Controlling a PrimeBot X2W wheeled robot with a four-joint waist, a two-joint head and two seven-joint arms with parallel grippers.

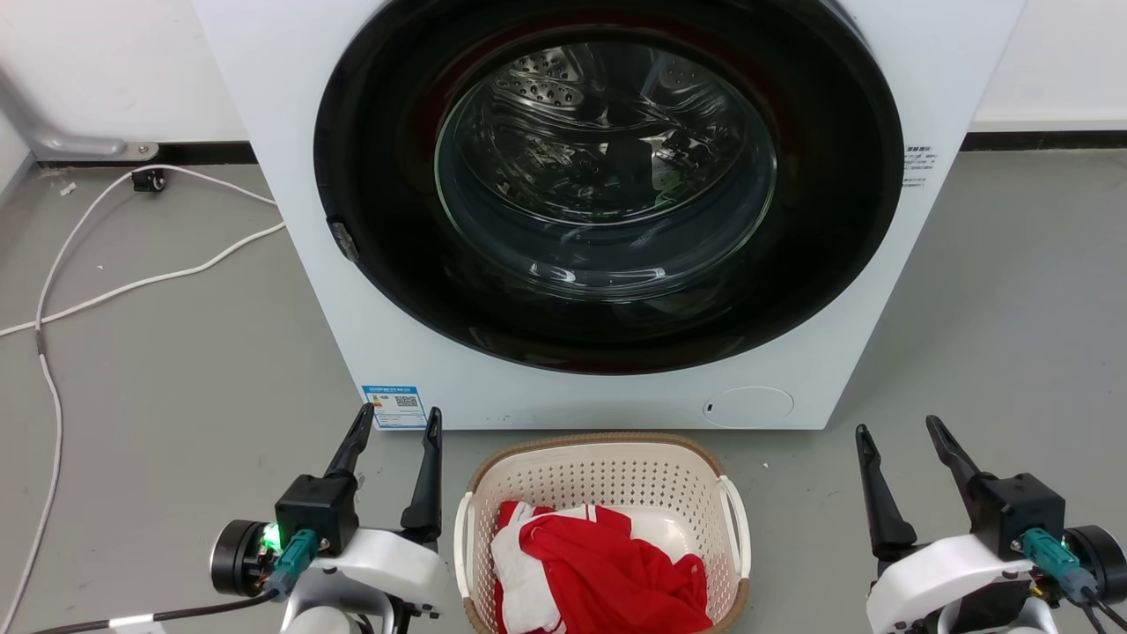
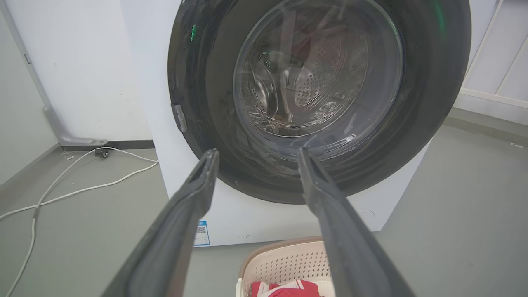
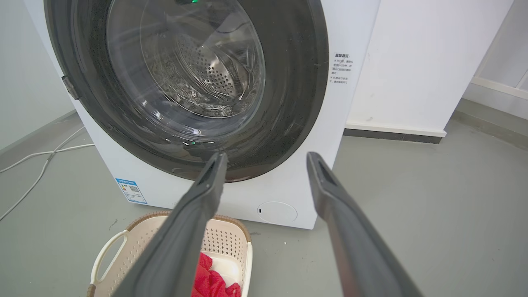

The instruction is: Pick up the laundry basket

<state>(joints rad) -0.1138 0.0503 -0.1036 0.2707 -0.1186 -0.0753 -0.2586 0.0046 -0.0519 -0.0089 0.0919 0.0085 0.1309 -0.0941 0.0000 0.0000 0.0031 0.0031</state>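
1. The left gripper (image 1: 399, 417) sits at the lower left of the head view. Its two dark fingers (image 1: 349, 449) stand apart with nothing between them, and they point forward toward the washer (image 1: 264, 106).
2. The right gripper (image 1: 898, 429) sits at the lower right. Its fingers are also spread and empty, and they point the same way.
3. The laundry basket (image 1: 599, 480) stands on the grey floor (image 1: 176, 423) between the two grippers, just in front of the washer. A red and white cloth (image 1: 607, 563) lies inside it.
   - The near end of the basket is cut off by the picture edge, so I cannot tell its long axis for sure.
   - Its left handle (image 1: 460, 537) and right handle (image 1: 738, 527) each face one gripper.
4. The left gripper is just beside the left handle, while the right gripper is well apart from the right handle. So the left arm is the nearer one. In both wrist views the basket lies low, under the fingers. I judge that each gripper must go down and inward to reach its handle.
5. A blue sticker (image 1: 394, 405) is on the lower left corner of the washer front. It carries a square code and some coloured marks, but its print is too small to read. A round cover (image 1: 748, 407) is at the lower right corner.
6. The dark round door (image 1: 607, 335) has a glass middle, and the steel drum (image 1: 563, 97) shows through it. To the right of the door is a short block of small print (image 1: 916, 167). It seems to be Chinese characters, but I cannot read them.
7. A white cable (image 1: 132, 283) runs over the floor at the left, toward the wall (image 1: 106, 70).
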